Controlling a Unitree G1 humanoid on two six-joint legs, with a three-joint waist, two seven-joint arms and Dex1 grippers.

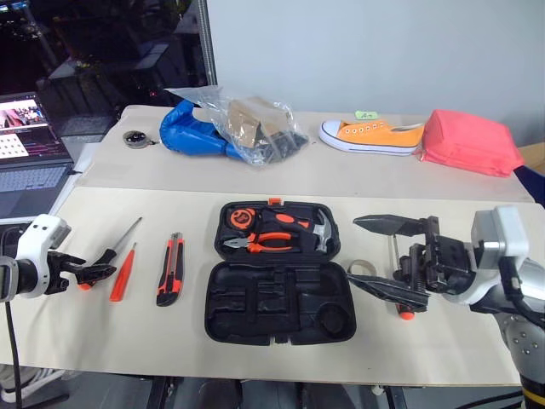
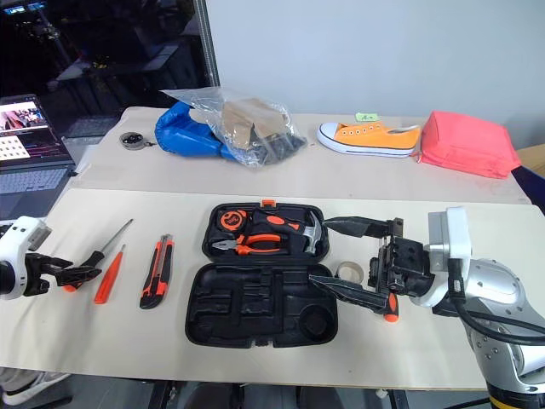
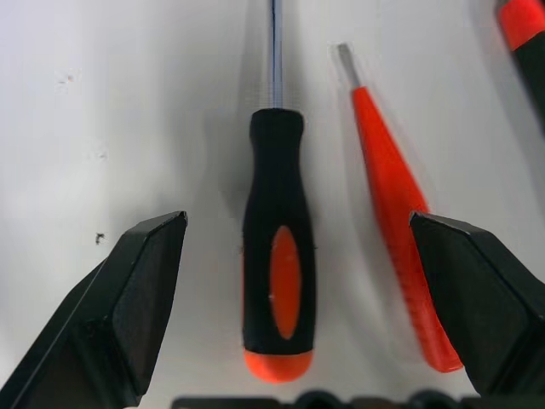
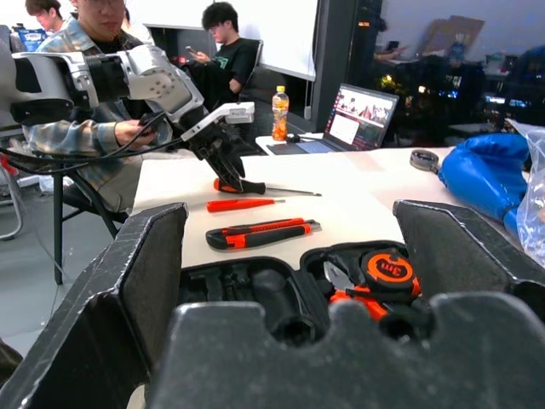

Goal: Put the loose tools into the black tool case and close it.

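The black tool case (image 1: 279, 294) lies open at the table's middle, with pliers, a hammer and a tape measure in its far half. Left of it lie the utility knife (image 1: 169, 269), the slim orange driver (image 1: 122, 273) and a black-and-orange screwdriver (image 1: 115, 249). My left gripper (image 3: 296, 226) is open, low over that screwdriver's handle (image 3: 274, 290), one finger on each side. My right gripper (image 1: 358, 251) hovers open beside the case's right edge, pointing left. The beige tape roll (image 1: 361, 268) is seen between its fingers. A second screwdriver (image 2: 390, 307) is mostly hidden under its lower finger.
At the back of the table are a clear plastic bag (image 1: 247, 123) over a blue bundle, an orange sneaker (image 1: 370, 135) and a pink pouch (image 1: 471, 141). A laptop (image 1: 30, 162) stands off the left edge. People (image 4: 217, 38) sit beyond the table's left side.
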